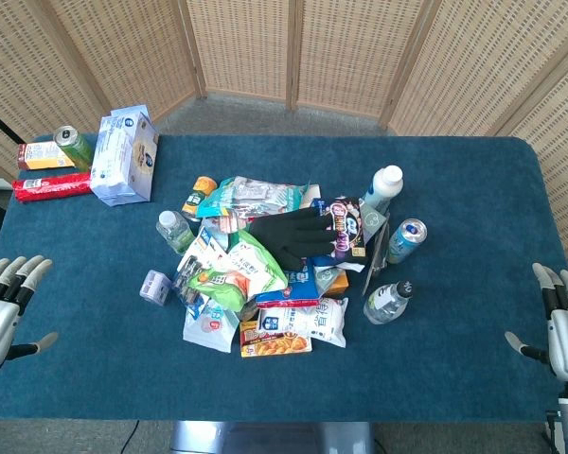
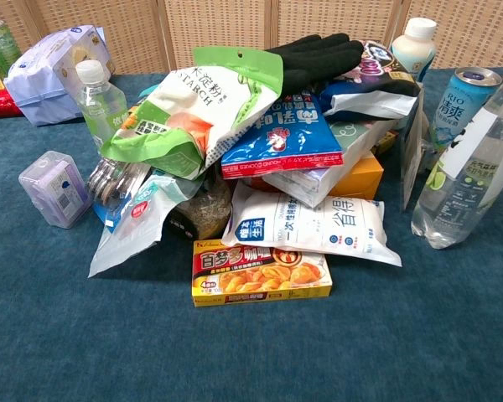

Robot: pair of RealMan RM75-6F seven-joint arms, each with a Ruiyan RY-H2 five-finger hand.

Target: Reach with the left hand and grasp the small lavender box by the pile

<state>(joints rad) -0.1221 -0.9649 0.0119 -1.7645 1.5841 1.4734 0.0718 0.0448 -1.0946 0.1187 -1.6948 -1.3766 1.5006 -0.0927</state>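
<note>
The small lavender box (image 1: 155, 287) lies on the blue table at the left edge of the pile (image 1: 275, 265); in the chest view the box (image 2: 55, 188) shows as a clear purple case with a printed label. My left hand (image 1: 8, 305) hovers at the table's left edge, well to the left of the box, fingers spread and holding nothing. My right hand (image 1: 563, 317) sits at the far right edge, fingers apart and empty. Neither hand appears in the chest view.
The pile holds snack bags, a black glove (image 1: 293, 234), a green starch bag (image 2: 193, 105) and a yellow curry box (image 2: 260, 272). Water bottles (image 1: 175, 230) (image 1: 389, 301), a can (image 1: 405, 238) and a milk bottle (image 1: 381, 185) ring it. A tissue pack (image 1: 123, 156), can (image 1: 73, 147) and red packet (image 1: 52, 186) sit far left.
</note>
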